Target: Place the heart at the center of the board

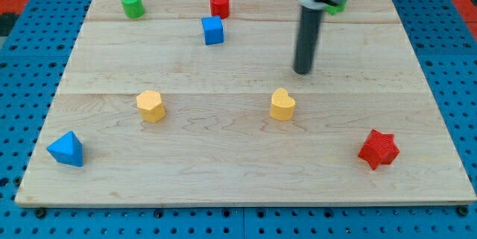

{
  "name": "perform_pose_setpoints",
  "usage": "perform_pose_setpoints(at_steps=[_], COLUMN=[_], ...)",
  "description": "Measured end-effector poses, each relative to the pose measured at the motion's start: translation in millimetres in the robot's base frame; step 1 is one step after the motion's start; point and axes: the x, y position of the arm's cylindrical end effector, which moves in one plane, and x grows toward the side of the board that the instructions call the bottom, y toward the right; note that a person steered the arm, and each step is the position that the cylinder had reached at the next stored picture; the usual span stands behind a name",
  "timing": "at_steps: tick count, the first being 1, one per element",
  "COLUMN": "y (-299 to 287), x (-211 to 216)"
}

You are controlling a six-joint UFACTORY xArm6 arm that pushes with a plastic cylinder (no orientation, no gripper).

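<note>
Two yellow: heart (282,104) just right of table (238,179) centre, hexagon (150,106) left. Two red (cylinder (219,4), star (378,148)), two blue (cube (212,30), pyramid (66,149)), two green: cylinder (133,4), another (337,6) half-hidden. My tip (302,71) above the heart, apart; no end effector, nothing grasped.

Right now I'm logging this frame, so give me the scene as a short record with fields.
tip: my tip touches no block
heart: yellow heart, just below the tip, slightly toward the view's left
board: wooden board
other blocks: yellow hexagon, blue cube, red cylinder, green cylinder, blue pyramid, red star
</note>
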Motion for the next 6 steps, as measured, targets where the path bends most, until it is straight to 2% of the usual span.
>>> perform_pose_setpoints(at_steps=[1, 2, 6], y=[9, -42, -66], x=[71, 101, 31])
